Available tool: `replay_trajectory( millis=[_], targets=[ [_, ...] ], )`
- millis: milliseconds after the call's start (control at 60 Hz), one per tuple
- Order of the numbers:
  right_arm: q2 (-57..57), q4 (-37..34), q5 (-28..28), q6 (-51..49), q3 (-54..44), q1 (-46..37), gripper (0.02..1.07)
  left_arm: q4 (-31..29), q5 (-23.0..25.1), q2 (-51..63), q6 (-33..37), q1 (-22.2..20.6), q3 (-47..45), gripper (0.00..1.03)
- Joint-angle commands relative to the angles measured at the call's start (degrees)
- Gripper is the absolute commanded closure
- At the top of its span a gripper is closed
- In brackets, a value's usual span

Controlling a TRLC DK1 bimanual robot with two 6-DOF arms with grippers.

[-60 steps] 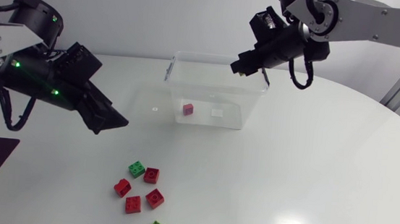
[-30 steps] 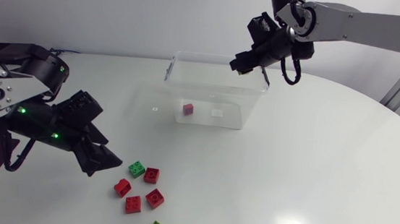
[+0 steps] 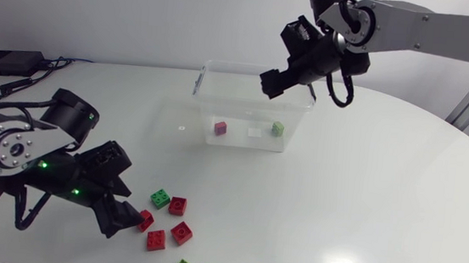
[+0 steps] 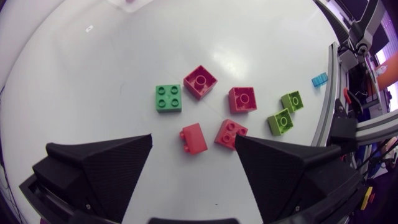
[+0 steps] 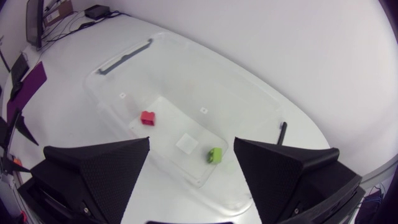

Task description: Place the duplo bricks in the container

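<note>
Your left gripper hangs wide open and empty over the loose bricks on the table. A red brick lies on its side just ahead of its fingers, with a green brick and more red ones around it. Your right gripper, also spread wide with nothing in it, hovers above the container, where a pink brick and a lime brick lie well apart on the floor.

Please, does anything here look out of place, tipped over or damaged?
Nothing looks damaged or spilled. In the loose cluster on the table, one red brick seems tipped on its side, beside the upright green brick.
</note>
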Motion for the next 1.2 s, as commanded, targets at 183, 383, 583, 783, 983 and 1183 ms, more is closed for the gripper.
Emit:
replay_trajectory(
  millis=[183,383,583,783,983,1183],
  targets=[
    [-9.3,-1.4,-1.0,-3.6,-12.5,10.0,0.07,4.8,-1.9,4.7,-1.8,-1.2,-2.7,0.22],
    [-9.8,-1.3,-4.0,-4.3,-17.8,14.6,0.07,8.5,-2.7,8.4,-2.0,-1.2,-4.1,0.49],
    [-8.1,-1.0,-6.0,-4.6,-19.6,17.4,0.07,10.3,-2.7,10.9,-2.0,-1.3,-4.8,0.61],
    [-7.0,-0.7,-6.0,-4.0,-21.8,20.2,0.07,12.4,-2.7,13.8,-2.2,-3.1,-5.0,0.62],
    [-6.2,-0.2,-6.8,-2.9,-25.0,22.7,0.07,14.0,-2.7,12.9,-1.6,-4.2,-6.1,0.68],
    [-3.5,0.1,-6.8,-1.8,-26.4,26.4,0.07,13.2,-2.8,4.0,-1.1,-3.1,-6.0,0.70]
  ],
)
